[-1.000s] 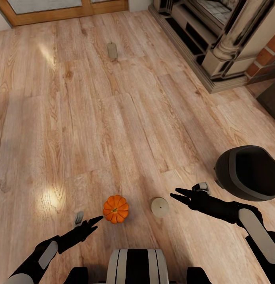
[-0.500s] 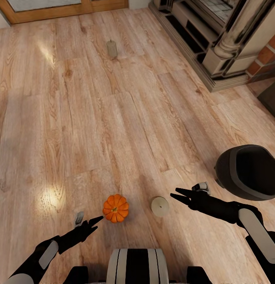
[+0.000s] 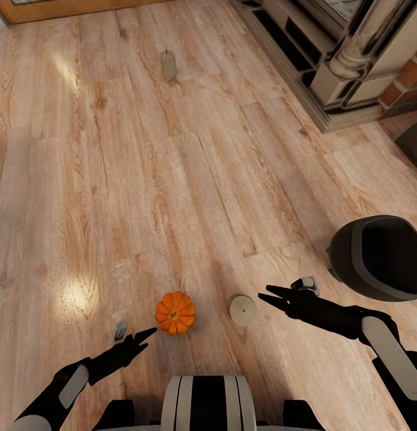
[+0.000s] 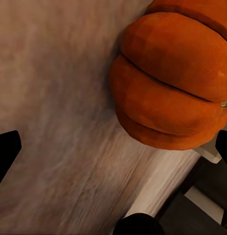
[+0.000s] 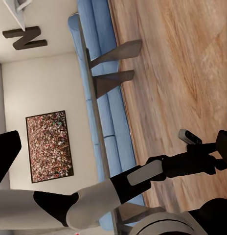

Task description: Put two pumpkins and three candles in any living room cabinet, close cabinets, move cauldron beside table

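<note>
A small orange pumpkin [image 3: 175,312] sits on the wood floor just ahead of my left gripper [image 3: 134,334], which is open and a short way short of it. In the left wrist view the pumpkin [image 4: 177,83] looms close, off to one side of the line between the spread fingertips [image 4: 6,152]. A squat tan candle [image 3: 242,309] stands between the pumpkin and my right gripper [image 3: 269,296], which is open and empty. Another candle [image 3: 168,63] stands far ahead. The black cauldron [image 3: 379,257] rests on the floor at the right, beyond my right arm.
A fireplace surround [image 3: 328,66] with a stepped base fills the upper right corner. A dark object [image 3: 413,143] shows at the right edge. The right wrist view looks back at my left arm [image 5: 143,174], a blue sofa [image 5: 101,58] and a slim-legged table [image 5: 113,51].
The whole head view has shifted slightly, so the camera moved. Both arms, the pumpkin, candles and cauldron stay where they were.
</note>
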Robot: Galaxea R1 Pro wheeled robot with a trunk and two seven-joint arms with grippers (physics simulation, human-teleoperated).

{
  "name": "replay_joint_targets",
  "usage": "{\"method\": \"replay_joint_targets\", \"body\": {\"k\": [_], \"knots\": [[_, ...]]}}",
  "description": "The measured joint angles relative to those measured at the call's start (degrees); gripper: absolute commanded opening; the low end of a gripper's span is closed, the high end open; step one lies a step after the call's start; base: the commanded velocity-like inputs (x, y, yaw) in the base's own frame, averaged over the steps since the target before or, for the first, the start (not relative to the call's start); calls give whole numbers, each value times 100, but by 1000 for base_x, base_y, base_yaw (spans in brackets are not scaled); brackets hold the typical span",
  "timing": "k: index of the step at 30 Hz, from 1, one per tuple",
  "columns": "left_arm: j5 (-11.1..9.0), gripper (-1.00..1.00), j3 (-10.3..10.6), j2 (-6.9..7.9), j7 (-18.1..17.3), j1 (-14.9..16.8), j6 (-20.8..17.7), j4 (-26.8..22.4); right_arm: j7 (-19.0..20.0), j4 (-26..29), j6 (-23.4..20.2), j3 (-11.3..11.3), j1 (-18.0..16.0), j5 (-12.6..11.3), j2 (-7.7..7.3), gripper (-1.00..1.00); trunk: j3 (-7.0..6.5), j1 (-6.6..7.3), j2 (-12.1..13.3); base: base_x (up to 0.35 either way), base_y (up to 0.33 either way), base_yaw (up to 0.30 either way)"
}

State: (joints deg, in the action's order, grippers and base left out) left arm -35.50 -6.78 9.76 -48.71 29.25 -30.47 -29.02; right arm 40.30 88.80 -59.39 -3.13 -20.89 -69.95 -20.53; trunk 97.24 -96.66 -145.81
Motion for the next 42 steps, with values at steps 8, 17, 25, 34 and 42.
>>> {"method": "replay_joint_targets", "body": {"k": [8, 17, 25, 34, 42], "knots": [[0, 100, 8, 0, 0, -3, 4, -6, 9, -1, 0, 0, 0, 0, 0, 100, 0, 0, 0, 0, 0, 0], [4, 100, 12, 0, 0, -2, 6, -9, 9, -1, 0, 0, 0, 0, 0, 100, 0, 0, 0, 0, -41, 0], [17, 100, 17, 0, 6, -1, 5, -9, 17, -1, 0, 0, 0, 0, 0, 100, 0, 1, 0, 96, -7, 0], [23, 100, 18, 0, 8, 0, 5, -9, 26, -1, 0, 0, 0, 1, 0, 100, 0, 2, 0, 80, -1, 0], [43, 100, 18, -8, 9, 0, 5, -9, 33, -1, 0, 0, 0, 1, 1, 100, 0, 0, 0, 142, 0, 0]]}}
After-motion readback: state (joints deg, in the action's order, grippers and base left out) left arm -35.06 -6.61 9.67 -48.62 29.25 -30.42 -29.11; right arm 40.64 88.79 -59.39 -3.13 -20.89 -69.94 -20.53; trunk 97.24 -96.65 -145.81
